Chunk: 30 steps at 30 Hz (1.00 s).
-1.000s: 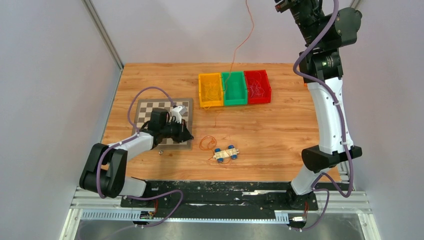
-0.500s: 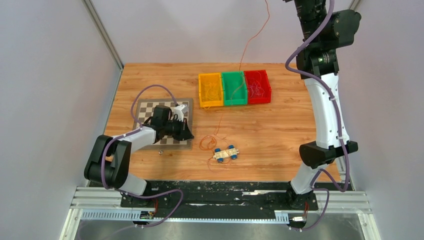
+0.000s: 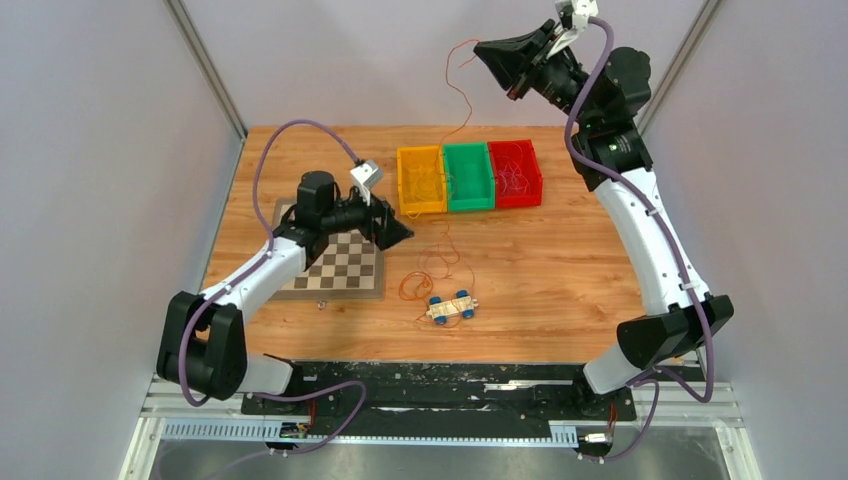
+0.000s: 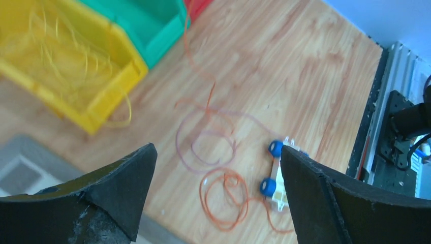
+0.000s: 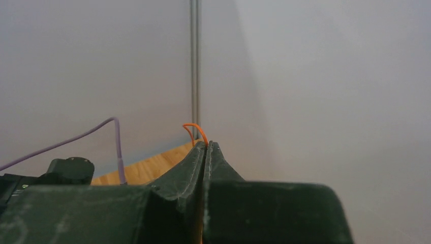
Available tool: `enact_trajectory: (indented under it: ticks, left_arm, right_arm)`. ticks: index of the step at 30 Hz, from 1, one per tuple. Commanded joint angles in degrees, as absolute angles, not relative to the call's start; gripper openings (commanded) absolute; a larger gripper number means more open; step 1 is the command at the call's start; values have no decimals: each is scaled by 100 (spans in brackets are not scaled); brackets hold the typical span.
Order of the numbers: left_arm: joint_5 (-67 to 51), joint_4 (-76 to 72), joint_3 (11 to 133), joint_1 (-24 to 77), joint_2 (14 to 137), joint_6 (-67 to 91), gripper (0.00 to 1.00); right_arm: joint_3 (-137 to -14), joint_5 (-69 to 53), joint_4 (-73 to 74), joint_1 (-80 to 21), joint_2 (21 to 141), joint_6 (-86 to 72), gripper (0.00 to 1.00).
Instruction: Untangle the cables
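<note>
Status: right gripper (image 5: 205,145) is clenched on the end of the orange cable (image 4: 223,199), with a short tail poking past its tips. It's up high, well above the worktop (image 3: 560,260). The strand hangs down from it, passes the green bin (image 3: 470,205) and ends in loose loops on the wood far below.

Left gripper (image 4: 217,152) is released, jaws wide apart, nothing in them. It hovers with the orange loops directly under the gap. The yellow bin (image 4: 109,109) is off to its upper left and a blue-wheeled toy (image 4: 277,175) sits just to the right of the loops. Yellow cables (image 4: 66,61) lie in the yellow bin and pale cables (image 3: 514,172) in the red bin (image 3: 537,175), so orange looks like the one left to sort.

Risks as I see them:
- Loops overlap each other. More upward pull from the right gripper could cinch them into a knot instead of paying out.
- One loop runs right by the toy's wheels. Can't tell if it's under them. If it is, pulling drags the toy.
- Strand passes close to the bin rims and could catch there, or hook the yellow cables.
- Thin wire, short tail: it may slip from the right gripper under tension.
- Left gripper closing here could pinch two strands at once and lock the tangle.
</note>
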State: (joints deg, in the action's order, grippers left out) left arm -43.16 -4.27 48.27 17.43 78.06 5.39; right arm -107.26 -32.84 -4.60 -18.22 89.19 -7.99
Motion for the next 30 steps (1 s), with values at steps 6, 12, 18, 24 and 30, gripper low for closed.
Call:
enact_trajectory:
  ticks: [6,12,18,24,30]
  left_arm:
    - [-4013,-2342,5529,2595,8656,981,100]
    - [-2862,-2683,5814,2806,9383,903,100]
    - [-3243,-2696,6083,2898,9740,947,71]
    - [-4280,-3043,5838,3293,9491,1188,83]
    - [-3605,-3063,6058,3356,9828,1315,78]
  right_arm:
    - [-11540,-3759,-556,-1911,8893,-1424,0]
    - [-12001,-3734,-472,-1910,8968,-1611,0]
    - [-11814,-3438,-398,-1901,8845,-1522,0]
    - [-11649,-3216,-365,-1826,8796,-1468,0]
    - [-11702,-3189,-356,-1823,8802,-1486,0]
